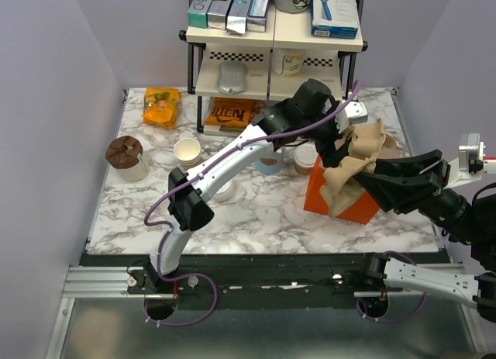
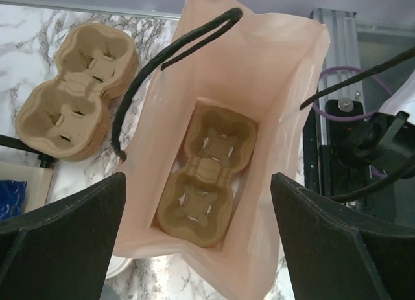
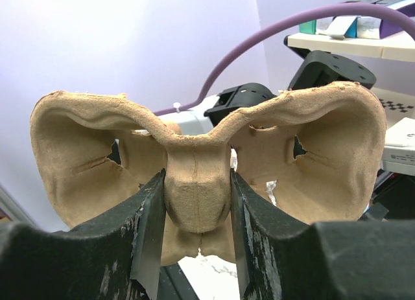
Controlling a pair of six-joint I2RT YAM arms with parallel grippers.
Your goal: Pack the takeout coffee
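Marble worktop point(image 1: 256, 212) from above: the coffee point(image 1: 305, 159) stands right of centre, nearer the far edge, between a blue cup point(image 1: 269, 163) and the bag point(image 1: 349, 208). The right claw point(image 1: 376, 177) holds a carrier point(image 1: 345, 181) close to the bag. Left wrist: the left claw point(image 2: 198, 177) hangs with its fingers wide apart above the open bag, a second carrier point(image 2: 214, 144) lying flat on the bag's bottom and a stack point(image 2: 71, 86) beside the bag on the marble. Right wrist: the fingers point(image 3: 146, 235) are clamped on the held carrier's narrow waist.
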